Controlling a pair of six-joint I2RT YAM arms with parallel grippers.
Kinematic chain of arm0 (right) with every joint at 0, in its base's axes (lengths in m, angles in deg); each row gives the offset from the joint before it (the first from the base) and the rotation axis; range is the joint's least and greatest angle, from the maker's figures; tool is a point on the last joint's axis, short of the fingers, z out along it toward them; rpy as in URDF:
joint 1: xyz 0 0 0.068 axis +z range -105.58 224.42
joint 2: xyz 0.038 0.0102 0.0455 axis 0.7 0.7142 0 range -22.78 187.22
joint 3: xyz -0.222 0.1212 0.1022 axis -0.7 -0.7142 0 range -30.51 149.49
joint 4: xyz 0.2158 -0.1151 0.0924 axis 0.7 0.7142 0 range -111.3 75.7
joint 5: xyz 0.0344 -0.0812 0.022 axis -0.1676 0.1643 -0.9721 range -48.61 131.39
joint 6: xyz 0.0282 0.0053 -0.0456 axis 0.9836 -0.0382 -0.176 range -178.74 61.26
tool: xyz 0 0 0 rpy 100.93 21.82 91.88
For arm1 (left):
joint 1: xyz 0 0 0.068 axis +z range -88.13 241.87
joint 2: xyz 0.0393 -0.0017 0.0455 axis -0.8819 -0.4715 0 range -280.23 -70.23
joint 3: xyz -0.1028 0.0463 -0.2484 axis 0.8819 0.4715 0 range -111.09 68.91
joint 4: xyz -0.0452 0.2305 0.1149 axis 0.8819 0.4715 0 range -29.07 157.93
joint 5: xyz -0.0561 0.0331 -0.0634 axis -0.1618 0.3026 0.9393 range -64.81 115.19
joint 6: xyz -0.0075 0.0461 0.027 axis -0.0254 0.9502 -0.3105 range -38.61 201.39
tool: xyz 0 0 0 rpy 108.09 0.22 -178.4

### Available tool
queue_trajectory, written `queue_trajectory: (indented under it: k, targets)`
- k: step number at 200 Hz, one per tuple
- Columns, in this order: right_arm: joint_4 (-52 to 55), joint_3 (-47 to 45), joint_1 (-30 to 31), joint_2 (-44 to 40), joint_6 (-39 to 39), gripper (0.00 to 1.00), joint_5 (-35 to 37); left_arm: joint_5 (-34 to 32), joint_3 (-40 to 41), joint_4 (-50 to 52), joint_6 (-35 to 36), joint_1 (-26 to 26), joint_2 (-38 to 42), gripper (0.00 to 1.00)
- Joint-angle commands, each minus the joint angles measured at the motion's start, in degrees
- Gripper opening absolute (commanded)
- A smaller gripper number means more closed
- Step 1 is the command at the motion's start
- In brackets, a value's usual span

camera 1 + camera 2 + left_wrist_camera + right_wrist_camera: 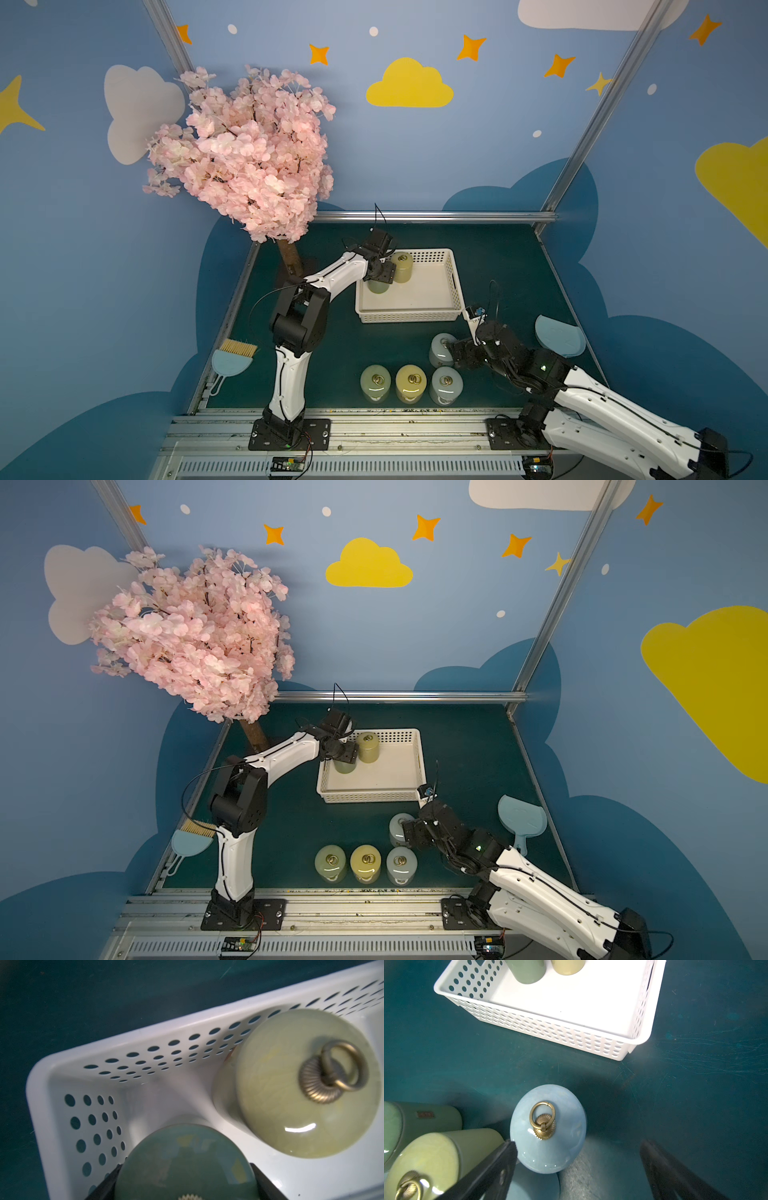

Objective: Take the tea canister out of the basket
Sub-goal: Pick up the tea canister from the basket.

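The white perforated basket (409, 319) (370, 798) sits at mid-table. Two tea canisters stand at its far left end: a green one (377, 287) (345, 766) and an olive one (402, 266) (368, 746) with a brass ring. My left gripper (380, 274) (187, 1184) is shut on the green canister (187, 1159), with a black finger (264, 1180) on each side of its lid. My right gripper (457, 353) (579, 1147) is open low over the table. A pale blue canister (548, 1134) stands beyond its fingertips, nearer to one of them.
Three more canisters (410, 382) stand in a row near the front edge, beside the pale blue one (441, 349). A pink blossom tree (249, 158) rises at the back left. A brush (232, 357) lies front left and a blue dustpan (559, 336) at the right.
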Motion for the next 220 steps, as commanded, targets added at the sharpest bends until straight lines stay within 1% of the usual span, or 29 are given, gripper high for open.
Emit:
queue_trajectory:
  k: [1, 40, 77, 111, 164, 220]
  targets:
    - [-0.88, -0.34, -0.20, -0.23, 0.09, 0.98, -0.38, 0.80, -1.34, 1.58, 0.06, 0.29, 0.55, 0.63]
    - [-1.01, -0.24, -0.20, -0.03, 0.20, 0.98, -0.43, 1.63, -1.43, 1.74, 0.23, 0.20, 3.07, 0.59]
    - [-1.05, 0.02, -0.20, 0.12, 0.29, 0.98, -0.54, 2.73, -1.63, 2.53, 0.97, -0.28, 5.96, 0.57]
    - [-0.96, 0.39, -0.20, 0.06, 0.29, 0.98, -0.44, 2.46, -1.35, 3.86, 1.01, -1.04, 8.59, 0.56]
    - [-0.21, 0.63, -0.20, -1.02, 0.55, 0.98, -0.02, 1.94, 1.06, 4.81, 0.93, -2.73, 14.17, 0.56]
    - [1.68, 0.29, -0.20, -3.61, 1.13, 0.98, 0.60, 1.30, 6.35, 4.94, 0.34, -5.43, 22.43, 0.55]
